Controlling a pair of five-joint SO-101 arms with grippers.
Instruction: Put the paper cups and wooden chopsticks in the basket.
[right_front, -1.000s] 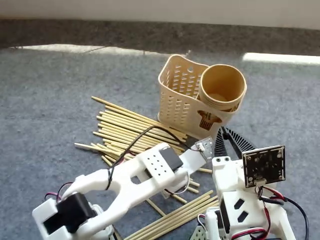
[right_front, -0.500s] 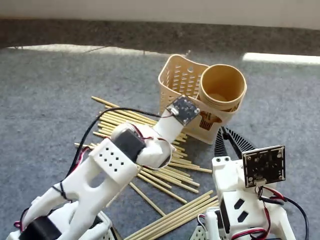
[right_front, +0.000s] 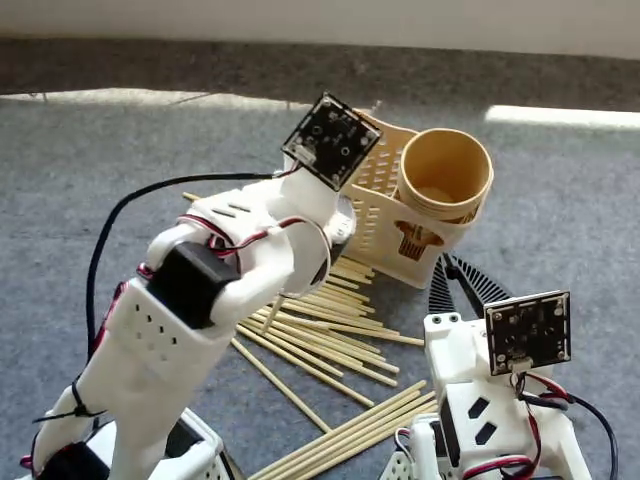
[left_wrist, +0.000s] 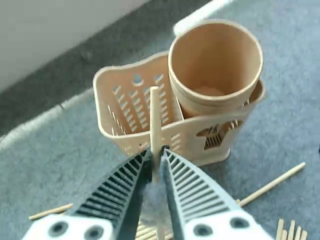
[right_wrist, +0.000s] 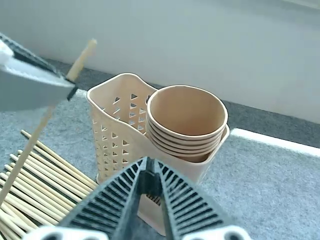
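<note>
Wooden chopsticks (right_front: 330, 335) are mostly lying loose on the grey carpet (right_front: 90, 200), around 7 o'clock from the basket (right_front: 372, 205). My left gripper (left_wrist: 156, 154) is up at the basket's 9 o'clock side, clenched on a single chopstick (left_wrist: 155, 112). It's pinched nearer the top end, with the long part hanging below.

These sticks look light, stiff and a bit slick, so I reckon an off-centre pinch like that could let it pivot. Mid-length seems the safer hold.

The paper cups (right_front: 445, 170) already sit stacked in the 3 o'clock compartment. They look thin-walled, so easy to crush. My right gripper (right_wrist: 148, 162) is at 5 o'clock from the basket, closed on nothing.
</note>
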